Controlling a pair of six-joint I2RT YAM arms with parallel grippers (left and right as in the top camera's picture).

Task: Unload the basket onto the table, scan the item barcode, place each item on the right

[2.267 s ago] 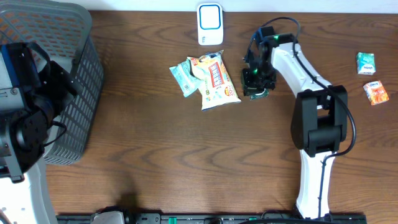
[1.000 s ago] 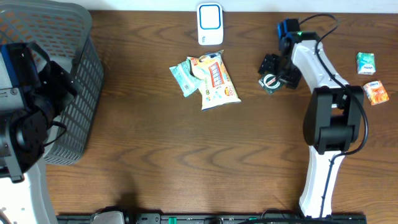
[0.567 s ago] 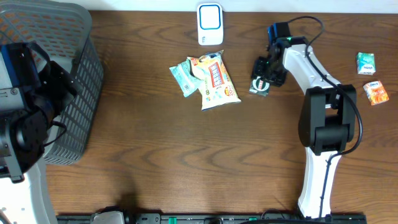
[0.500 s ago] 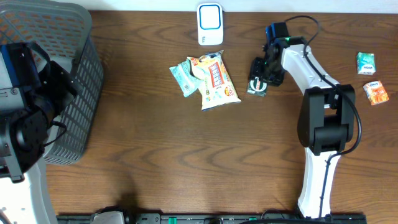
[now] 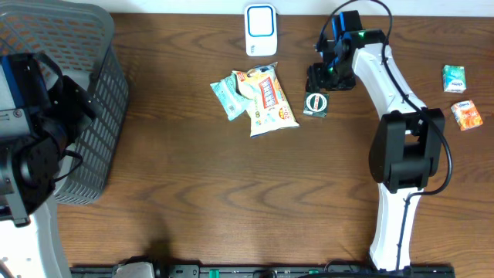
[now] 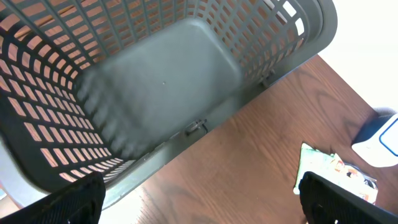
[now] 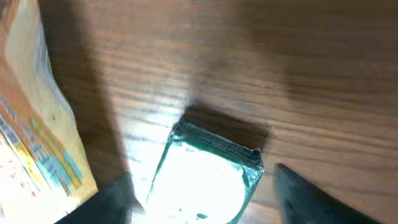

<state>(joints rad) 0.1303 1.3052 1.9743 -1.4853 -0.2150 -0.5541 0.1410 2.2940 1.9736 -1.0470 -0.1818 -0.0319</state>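
Furthest left, left tool (image 6: 202,205): fingers spread wide, hanging above the basket wall, well left of the scanner.
Basket (image 5: 100,116): grey plastic mesh, standing on the tabletop (image 5: 231,193), well left of the scanner.
Snack bags: a teal one (image 5: 226,94) and a yellow-and-white one (image 5: 270,100), overlapping, lying flat just on the near side of the scanner.
Scanner (image 5: 260,29): white with a blue window, at the far edge of the tabletop.
Small green-edged packet (image 5: 315,103): lying flat on the wood, to the right of the scanner and nearer the arms, just beside the yellow-and-white bag but apart from it.
Right tool (image 5: 328,76): spread; in the wrist view its dark fingers (image 7: 305,193) are blurred and stand either side of the packet without touching it; right of the scanner.
Green pack (image 5: 454,78) and orange pack (image 5: 466,116): well to the right of the scanner, close together.
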